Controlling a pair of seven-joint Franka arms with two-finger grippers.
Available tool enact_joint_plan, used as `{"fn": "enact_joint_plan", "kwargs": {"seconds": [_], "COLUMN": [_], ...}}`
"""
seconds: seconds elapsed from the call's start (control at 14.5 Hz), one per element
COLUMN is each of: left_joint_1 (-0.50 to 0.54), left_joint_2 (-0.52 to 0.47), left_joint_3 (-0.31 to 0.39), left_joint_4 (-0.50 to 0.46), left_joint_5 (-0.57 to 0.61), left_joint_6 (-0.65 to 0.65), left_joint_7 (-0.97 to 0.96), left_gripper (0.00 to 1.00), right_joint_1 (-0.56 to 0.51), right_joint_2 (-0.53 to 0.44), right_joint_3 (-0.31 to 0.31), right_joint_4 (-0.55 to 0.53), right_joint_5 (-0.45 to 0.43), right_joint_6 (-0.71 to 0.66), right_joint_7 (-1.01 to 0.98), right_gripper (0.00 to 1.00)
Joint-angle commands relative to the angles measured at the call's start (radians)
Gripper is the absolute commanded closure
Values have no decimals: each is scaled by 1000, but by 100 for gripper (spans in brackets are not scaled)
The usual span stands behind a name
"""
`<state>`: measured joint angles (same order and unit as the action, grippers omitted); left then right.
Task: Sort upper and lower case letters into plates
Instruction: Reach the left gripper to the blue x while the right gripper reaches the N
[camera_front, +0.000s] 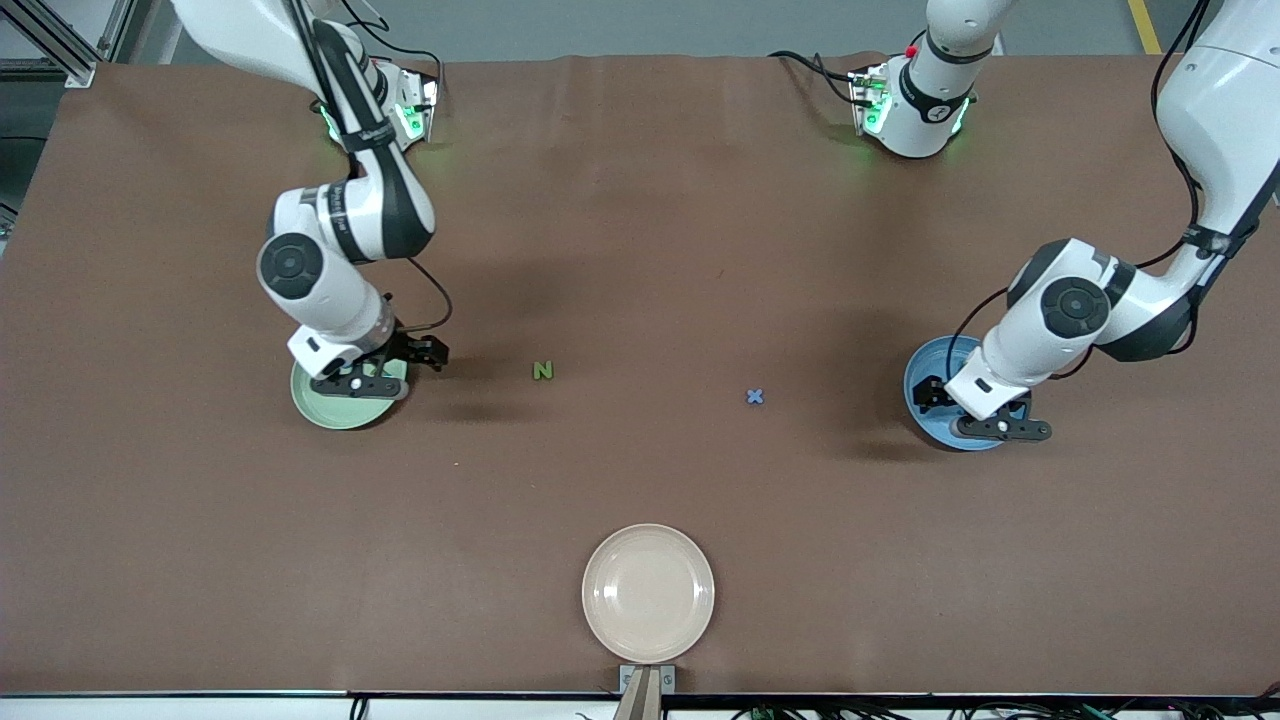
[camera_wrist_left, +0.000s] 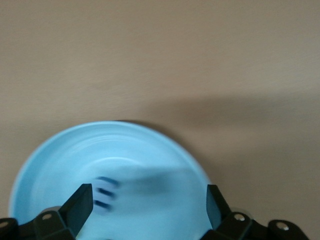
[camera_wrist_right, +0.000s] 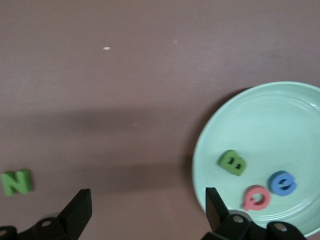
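- Letters: green B (camera_wrist_right: 232, 162), pink (camera_wrist_right: 257, 197) and blue (camera_wrist_right: 283, 182) lie in mint plate (camera_front: 330, 410); one blurred blue letter (camera_wrist_left: 105, 192) in blue plate (camera_front: 925, 375).
- Left to sort: N (camera_front: 542, 370) and x (camera_front: 755, 397), on the table between the plates.
- Right gripper (camera_wrist_right: 145, 212) and left gripper (camera_wrist_left: 150, 205), each over its plate: jaws wide, empty.

White arms with black joint bands, black cables, black pincers, green-lit bases

The left arm's white wrist is covering much of the round bright blue plate (camera_front: 925, 375). A small dark blue letter (camera_wrist_left: 104, 192) inside is blurring, so its shape is staying unclear.
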<state>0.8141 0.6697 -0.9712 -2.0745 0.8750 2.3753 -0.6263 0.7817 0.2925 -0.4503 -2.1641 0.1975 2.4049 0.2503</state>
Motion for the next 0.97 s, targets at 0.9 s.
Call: {"fn": "enact_joint_plan", "kwargs": {"seconds": [0.9], "left_joint_1": [-624], "left_joint_2": [122], "left_joint_3": [169], "left_joint_4": [226], "left_joint_5": [-41], "left_joint_6": [-33], "left_joint_7": [-532], "left_gripper": [0], "right_joint_1": [154], "right_joint_2": [283], "right_joint_3": [61], "right_joint_4": [250], "right_joint_5": [155], "right_joint_6": [13], "right_joint_7": [34], "right_gripper": [5]}}
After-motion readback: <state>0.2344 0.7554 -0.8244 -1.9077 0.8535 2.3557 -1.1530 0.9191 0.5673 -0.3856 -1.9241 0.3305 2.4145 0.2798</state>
